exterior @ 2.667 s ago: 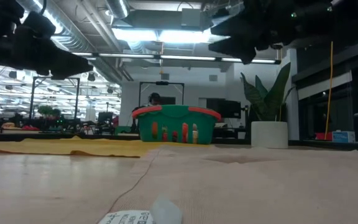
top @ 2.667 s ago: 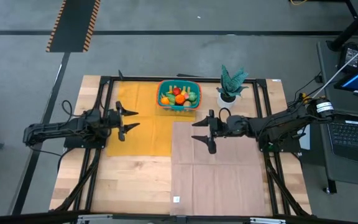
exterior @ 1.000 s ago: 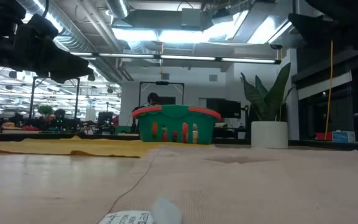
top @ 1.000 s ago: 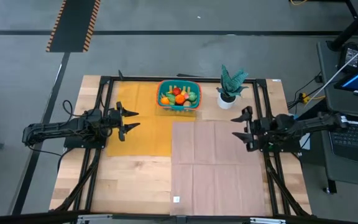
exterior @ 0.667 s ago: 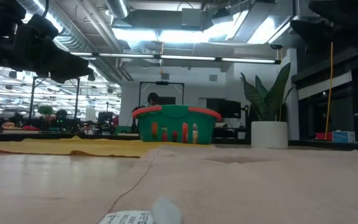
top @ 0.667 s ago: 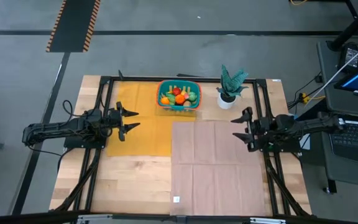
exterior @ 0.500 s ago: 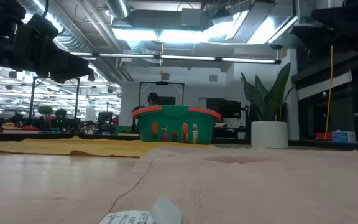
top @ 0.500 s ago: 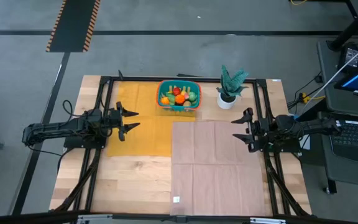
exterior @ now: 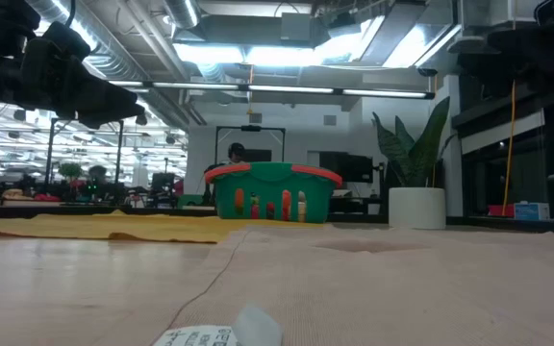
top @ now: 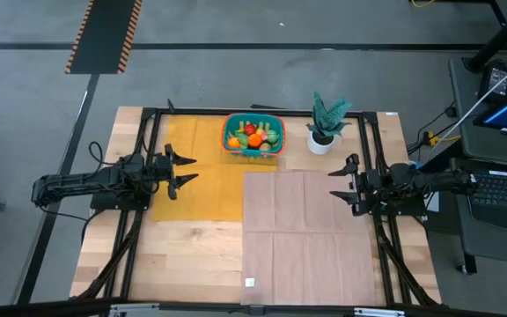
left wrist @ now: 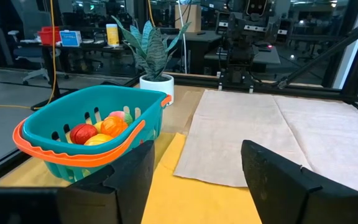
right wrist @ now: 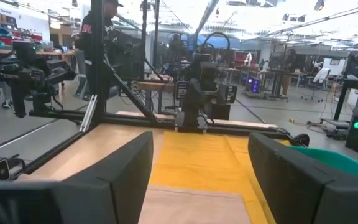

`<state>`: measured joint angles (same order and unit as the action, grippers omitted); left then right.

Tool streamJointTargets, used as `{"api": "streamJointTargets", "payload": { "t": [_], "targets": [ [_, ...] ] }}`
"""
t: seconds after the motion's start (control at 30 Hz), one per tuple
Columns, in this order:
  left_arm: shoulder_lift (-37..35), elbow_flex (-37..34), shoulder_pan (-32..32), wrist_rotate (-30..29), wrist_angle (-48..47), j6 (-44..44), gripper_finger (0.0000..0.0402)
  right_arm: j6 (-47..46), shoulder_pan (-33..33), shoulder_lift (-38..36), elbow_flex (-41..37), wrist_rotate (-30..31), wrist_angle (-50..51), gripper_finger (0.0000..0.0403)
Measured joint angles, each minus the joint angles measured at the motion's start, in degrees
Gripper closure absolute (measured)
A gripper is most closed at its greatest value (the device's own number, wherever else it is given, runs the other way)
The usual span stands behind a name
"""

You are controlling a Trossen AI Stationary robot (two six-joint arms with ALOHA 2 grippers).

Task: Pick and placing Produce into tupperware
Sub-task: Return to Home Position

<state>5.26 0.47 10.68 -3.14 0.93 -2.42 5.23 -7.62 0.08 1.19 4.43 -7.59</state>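
The right gripper, fingers spread wide and empty, has drawn back from mid-tabletop to the right edge of the tan cloth. The left gripper is unmoved over the yellow cloth, fingers likewise parted. The produce lies in the tupperware at the far edge.

The basket is coloured teal, edged with an orange-red rim. Red, orange, yellow and green produce is seen. The pale wooden desk is covered by a yellow cloth and a tan cloth.
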Motion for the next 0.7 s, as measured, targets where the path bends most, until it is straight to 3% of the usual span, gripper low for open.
{"api": "streamJointTargets", "payload": {
  "t": [0.33,0.7],
  "targets": [
    [0.0,0.0,0.0,0.0,0.0,0.0,0.0173,3.1,0.0,0.2,0.0,0.0,6.2,0.0139],
    [0.0,0.0,0.0,0.0,0.0,0.0,0.0171,2.6,0.0,0.2,0.0,0.0,5.1,0.0139]
  ]
}}
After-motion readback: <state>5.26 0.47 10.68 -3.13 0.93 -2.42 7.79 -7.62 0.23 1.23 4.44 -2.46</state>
